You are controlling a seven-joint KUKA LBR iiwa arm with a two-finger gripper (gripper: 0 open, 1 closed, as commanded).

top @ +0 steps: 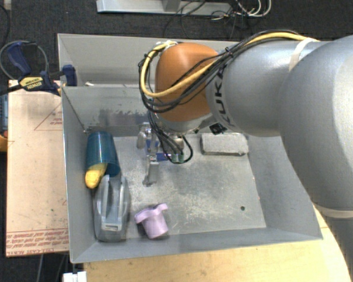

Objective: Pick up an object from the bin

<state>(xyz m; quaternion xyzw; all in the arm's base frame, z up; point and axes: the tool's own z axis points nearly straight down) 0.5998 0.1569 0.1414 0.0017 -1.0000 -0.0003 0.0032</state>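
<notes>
Nearest, a lilac plug (pixel 153 221) and a grey dispenser (pixel 110 207) are lying by the front wall of the bin (pixel 182 244), with a yellow piece (pixel 93 176) and a teal cylinder (pixel 102 148) behind. Farther in, the hand (pixel 148 178) is hanging over bare floor mid-bin, and I cannot tell whether it is open or closed. The arm (pixel 282 87) is partly hiding a pale block (pixel 226 148) beyond.

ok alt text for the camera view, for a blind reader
The arm's gripper hangs over a bare patch near the middle of the grey bin. By the view's left wall lie a teal bottle, a small yellow thing and a grey tool; a lilac plastic piece lies at the front, a white block at the back right.
</notes>
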